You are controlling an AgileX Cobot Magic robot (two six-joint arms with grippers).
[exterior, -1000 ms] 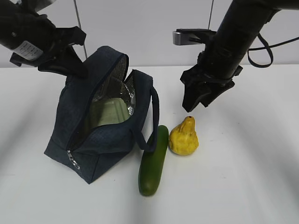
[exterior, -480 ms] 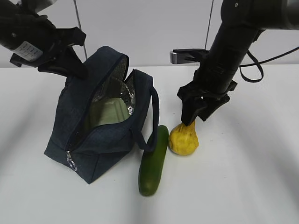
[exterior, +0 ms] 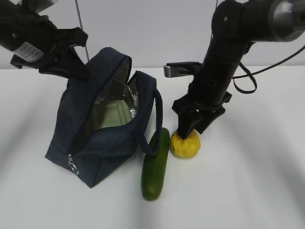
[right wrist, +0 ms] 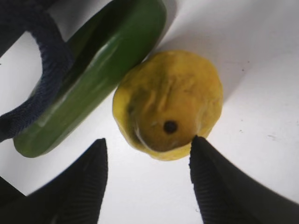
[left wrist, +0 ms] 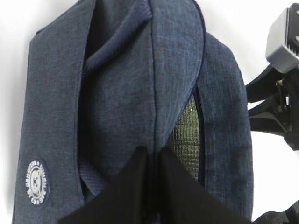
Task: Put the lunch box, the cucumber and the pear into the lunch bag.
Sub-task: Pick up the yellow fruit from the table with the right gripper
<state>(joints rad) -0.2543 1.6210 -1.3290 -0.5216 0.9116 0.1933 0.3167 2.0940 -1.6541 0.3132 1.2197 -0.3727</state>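
Yellow pear (exterior: 185, 145) is standing on the surface beside the cucumber (exterior: 156, 164), right hand (exterior: 191, 128) straddling it open; left hand (exterior: 71, 64), closed, is pinching the lunch bag (exterior: 102, 143) open.

Exterior: we only see the lid top of the lunch box (exterior: 112, 116); the rest is hidden inside the lunch bag (exterior: 102, 138). Pear (exterior: 186, 144) neck is hidden behind the right end effector (exterior: 190, 128). Left end effector (exterior: 71, 59) tips are in front of the bag's upper left side. Right wrist: cucumber (right wrist: 93, 79) partly covered by the bag handle (right wrist: 39, 70), which is cut off at frame left.
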